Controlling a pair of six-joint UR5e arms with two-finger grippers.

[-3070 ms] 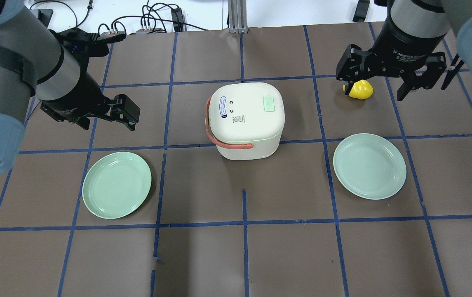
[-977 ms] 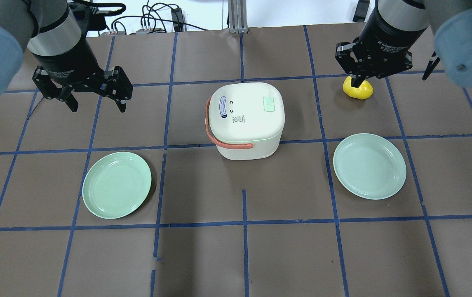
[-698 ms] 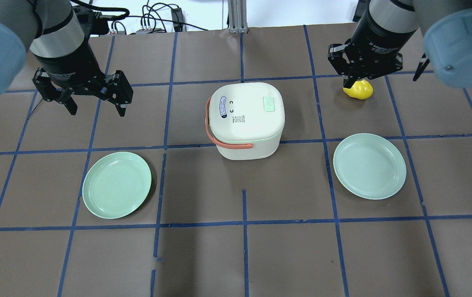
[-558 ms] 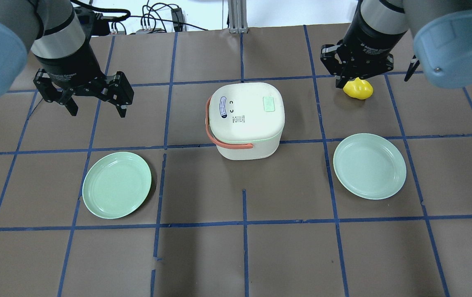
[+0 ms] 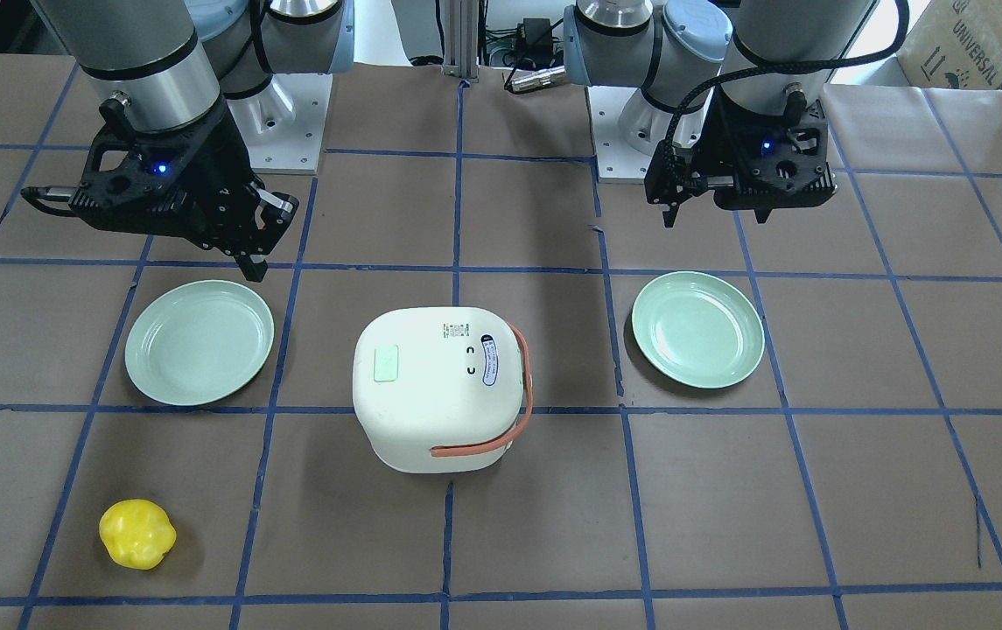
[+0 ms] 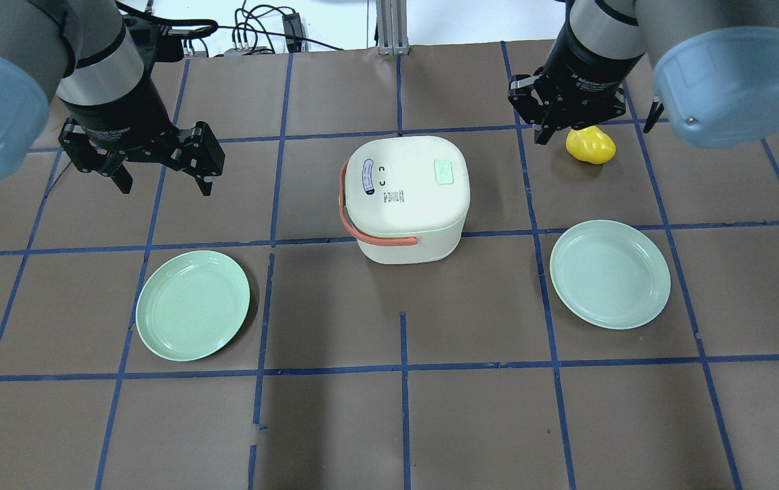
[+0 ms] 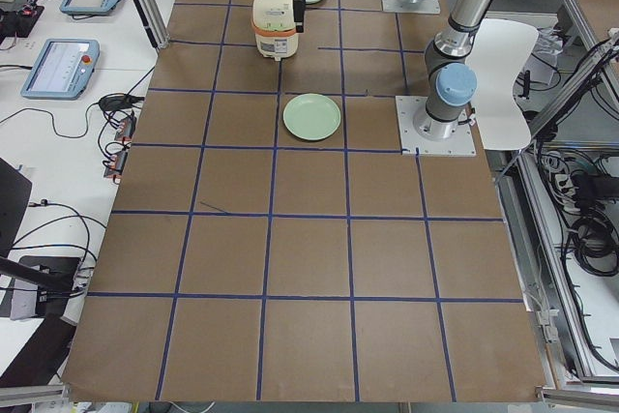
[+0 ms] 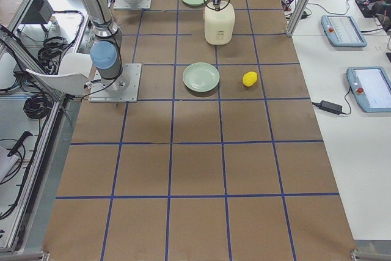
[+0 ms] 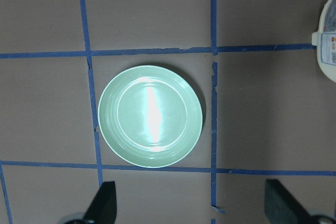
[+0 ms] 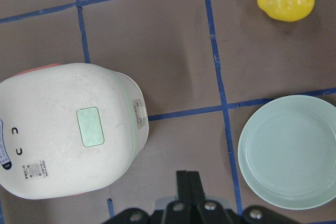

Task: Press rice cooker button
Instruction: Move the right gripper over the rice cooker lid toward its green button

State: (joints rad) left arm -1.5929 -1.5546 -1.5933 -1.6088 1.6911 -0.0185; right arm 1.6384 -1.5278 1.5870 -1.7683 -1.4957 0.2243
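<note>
Squarely between them, touching neither, sits the rice cooker (image 6: 406,197); left fingers (image 6: 205,182) splayed wide; right fingers (image 6: 540,132) pinched together.

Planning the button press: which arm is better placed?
Right, probably: the right gripper is shut and nearer the green lid panel of the rice cooker; the left gripper is open, on the handle side.

Rice cooker (image 9: 328,40) — cut off at left-wrist view's right edge.
</note>
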